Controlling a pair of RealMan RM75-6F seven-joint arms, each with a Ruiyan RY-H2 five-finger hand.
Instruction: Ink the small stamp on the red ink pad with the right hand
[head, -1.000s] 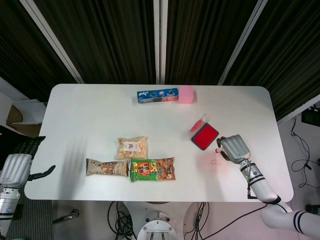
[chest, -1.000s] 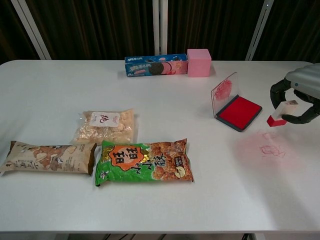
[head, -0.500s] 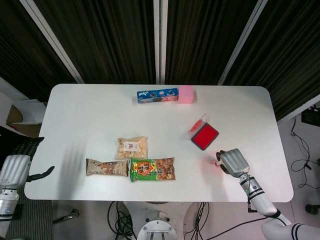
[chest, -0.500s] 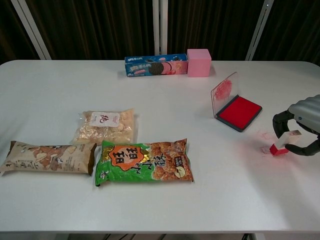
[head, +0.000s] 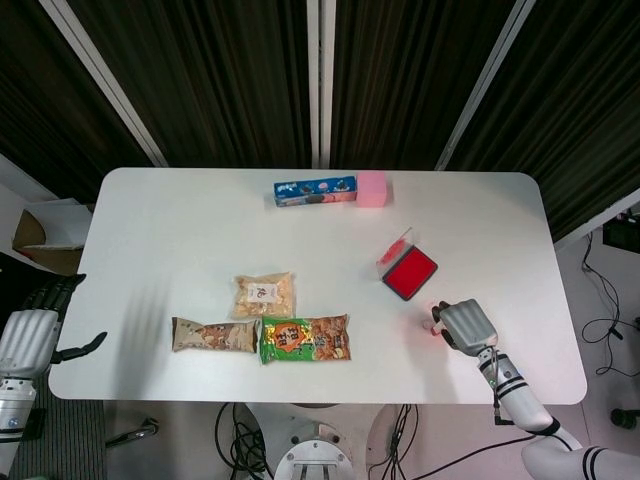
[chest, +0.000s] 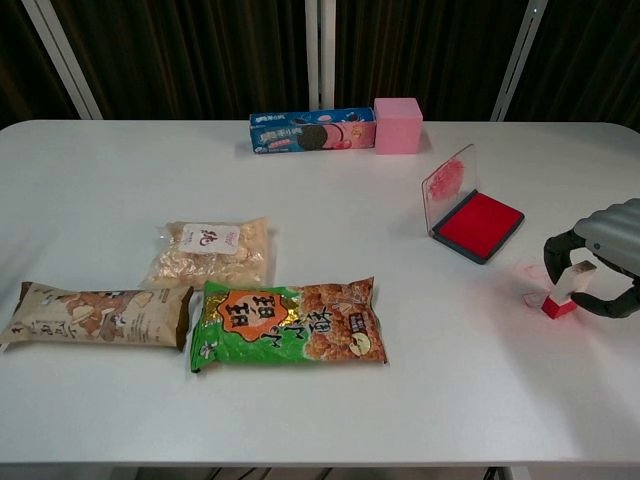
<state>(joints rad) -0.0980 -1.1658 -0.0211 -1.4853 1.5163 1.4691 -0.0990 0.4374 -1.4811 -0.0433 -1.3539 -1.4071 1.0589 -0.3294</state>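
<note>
The small stamp, a white block with a red base, stands on the table near the right edge, in front of the red ink pad. My right hand curls around it, with fingers on one side and the thumb on the other. The pad lies open with its clear lid tilted up on the left. From the head view the stamp peeks out at the left of my right hand, just below the ink pad. My left hand hangs off the table's left edge, fingers apart, holding nothing.
Pink ink marks stain the table by the stamp. A green snack bag, a brown snack bag and a clear cracker bag lie front left. A blue biscuit box and pink block sit at the back.
My right hand has moved toward the front edge, away from the ink pad, and lowered the stamp from the air onto the table. The stamp now stands more upright.
</note>
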